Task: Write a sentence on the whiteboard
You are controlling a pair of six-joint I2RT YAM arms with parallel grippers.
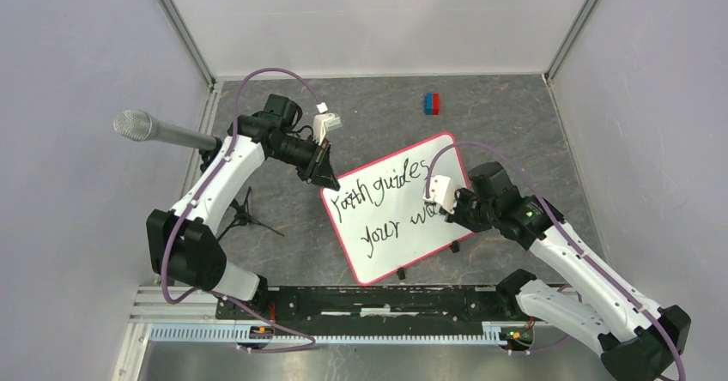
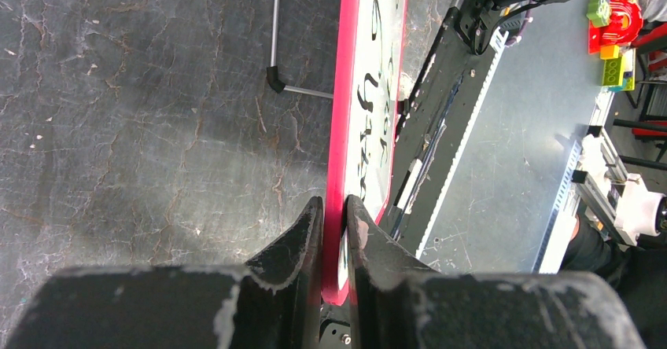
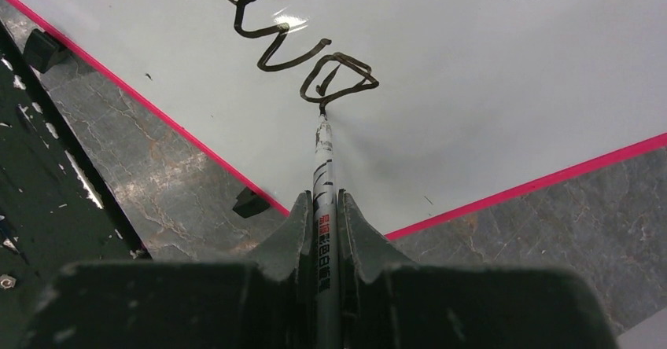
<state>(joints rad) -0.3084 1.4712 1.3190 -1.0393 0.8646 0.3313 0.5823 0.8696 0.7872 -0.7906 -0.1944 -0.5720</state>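
Observation:
The whiteboard (image 1: 399,226) lies tilted on the grey table, white with a red-pink rim. The sentence (image 1: 380,188) reads "Faith guides" on the upper line and "your wa" on the lower. My left gripper (image 1: 324,178) is shut on the board's upper left corner; in the left wrist view its jaws clamp the red rim (image 2: 340,152). My right gripper (image 1: 448,213) is shut on a grey marker (image 3: 322,207). The marker tip touches the board at the bottom of the "a" (image 3: 334,82) in the right wrist view. Small black clips (image 3: 250,202) sit on the board's near edge.
A microphone (image 1: 159,130) on a small tripod (image 1: 245,216) stands at the left. A red and blue block (image 1: 431,103) lies at the back. The black rail (image 1: 369,302) of the arm bases runs along the near edge, close to the board's lower corner.

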